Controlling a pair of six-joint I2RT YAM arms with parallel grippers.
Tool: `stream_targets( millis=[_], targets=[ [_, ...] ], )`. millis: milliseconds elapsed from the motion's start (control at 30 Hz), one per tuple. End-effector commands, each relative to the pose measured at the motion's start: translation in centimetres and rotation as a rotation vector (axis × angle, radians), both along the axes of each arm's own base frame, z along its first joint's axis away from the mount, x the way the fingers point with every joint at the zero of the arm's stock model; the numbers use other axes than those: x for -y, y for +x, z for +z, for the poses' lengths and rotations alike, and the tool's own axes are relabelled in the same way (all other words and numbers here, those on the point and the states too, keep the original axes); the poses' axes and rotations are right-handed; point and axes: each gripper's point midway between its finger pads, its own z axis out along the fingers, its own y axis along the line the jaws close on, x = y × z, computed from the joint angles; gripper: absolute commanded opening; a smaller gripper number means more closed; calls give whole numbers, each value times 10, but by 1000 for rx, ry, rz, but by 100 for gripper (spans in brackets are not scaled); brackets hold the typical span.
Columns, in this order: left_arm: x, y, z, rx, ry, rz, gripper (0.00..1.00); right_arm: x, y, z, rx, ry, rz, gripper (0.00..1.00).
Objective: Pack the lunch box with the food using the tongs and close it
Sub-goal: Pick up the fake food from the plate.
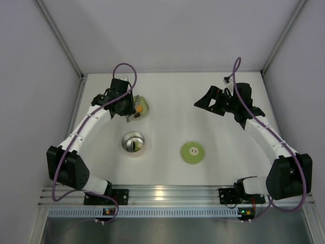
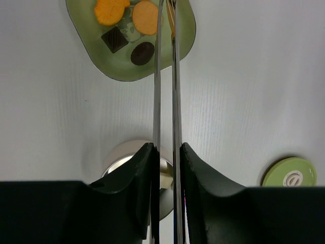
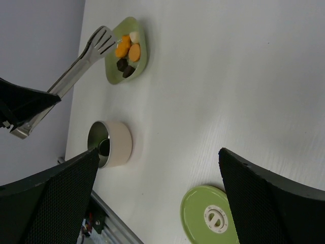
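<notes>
Left tool (image 2: 166, 148) around tongs (image 2: 175, 101), tips near food (image 2: 145, 18)

- A robotics lab test cell is being shown.
- A bare white worktop (image 1: 167, 96) is being boxed in on three sides by plain pale wall panels (image 1: 172, 35).
- A left arm (image 1: 85, 127) and a right arm (image 1: 264, 133), both white and black, are being carried on an aluminium rail (image 1: 167, 194) at the near edge.
- Loose purple cables (image 1: 125, 64) are being run along both arms.
</notes>
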Motion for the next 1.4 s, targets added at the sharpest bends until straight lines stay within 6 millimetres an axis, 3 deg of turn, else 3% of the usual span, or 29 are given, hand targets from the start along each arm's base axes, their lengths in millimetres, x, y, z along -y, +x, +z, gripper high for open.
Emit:
stream_targets(
  millis=[0, 300, 1367],
  targets=[
    [-3, 11, -13, -18, 30, 22, 33, 4, 7, 6, 38, -2, -13, 100],
    [-1, 26, -36, -47, 40, 53, 43, 4, 5, 4, 37, -6, -3, 100],
    [0, 52, -29, -25, 69, 77, 44, 4, 5, 1, 39, -14, 7, 99]
  ],
)
